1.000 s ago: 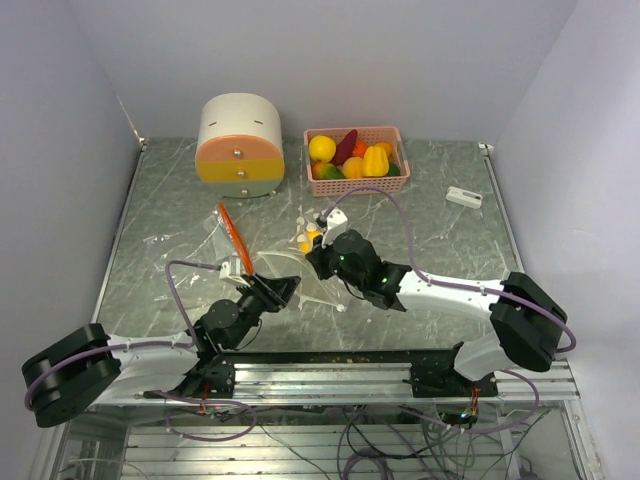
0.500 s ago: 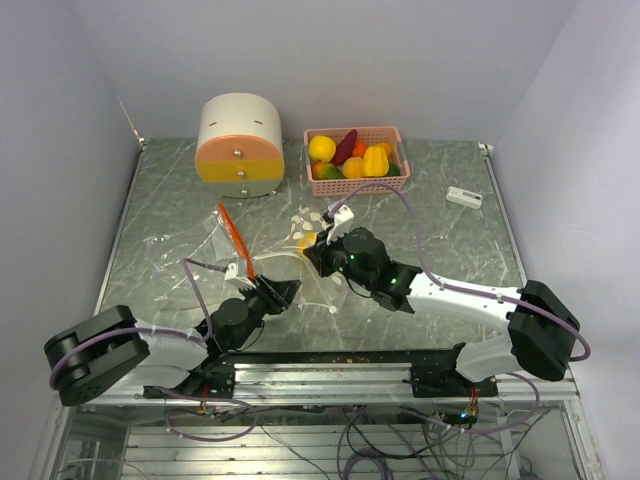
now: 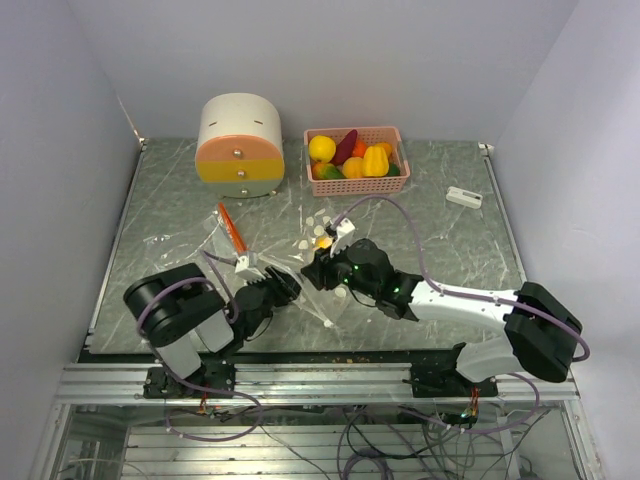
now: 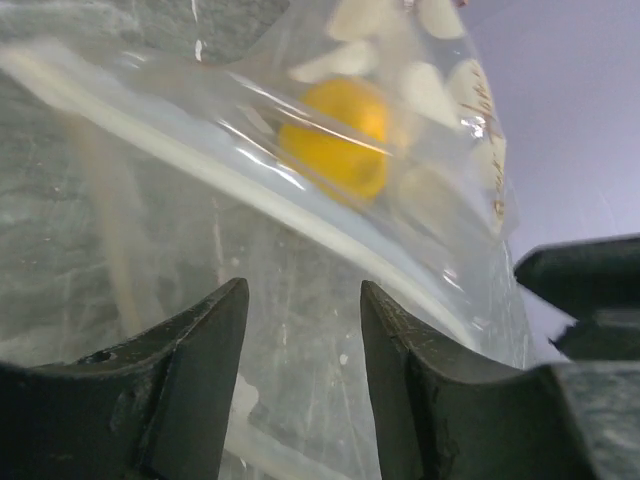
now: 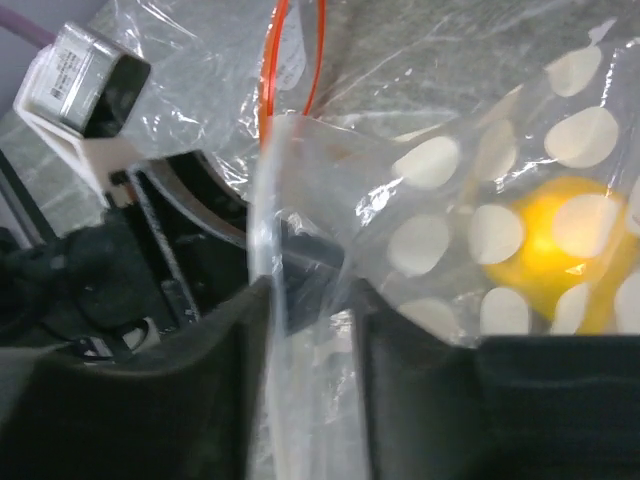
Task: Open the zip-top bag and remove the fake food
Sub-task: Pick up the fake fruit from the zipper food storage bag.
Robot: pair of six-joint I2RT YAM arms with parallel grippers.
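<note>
Sitting inside the zip-top bag [image 5: 440, 160], a clear film printed with white dots, is one round yellow piece of fake food [image 3: 323, 241]. Bag and piece are on the side of the pink basket [image 3: 350, 187] nearer my bases, a little to its left. No other piece is visible in the bag.

My right claw [image 5: 308, 300] is part open around the bag's thick clear rim. The rim runs up between the two fingers, and the film bunches there. The yellow piece hangs in the film just beyond that claw.

My left claw [image 4: 303, 295] is spread, with an evident gap between the fingertips. Bag film lies across that gap. I cannot tell whether either finger touches it. The two claws are just beside each other, the left one farther from the basket than the right.

The remaining fake food [image 3: 352, 165] fills the basket: yellow, orange, green and dark purple pieces heaped together.

An orange-red strip [image 3: 231, 228] lies on clear film well left of the basket. I cannot tell whether it belongs to the same bag.

A round drawer box [image 3: 240, 145], cream over orange and yellow, stands just left of the basket. A small white device [image 3: 464, 197] lies to the basket's right. All rest on the grey-green marbled table [image 3: 450, 250].
</note>
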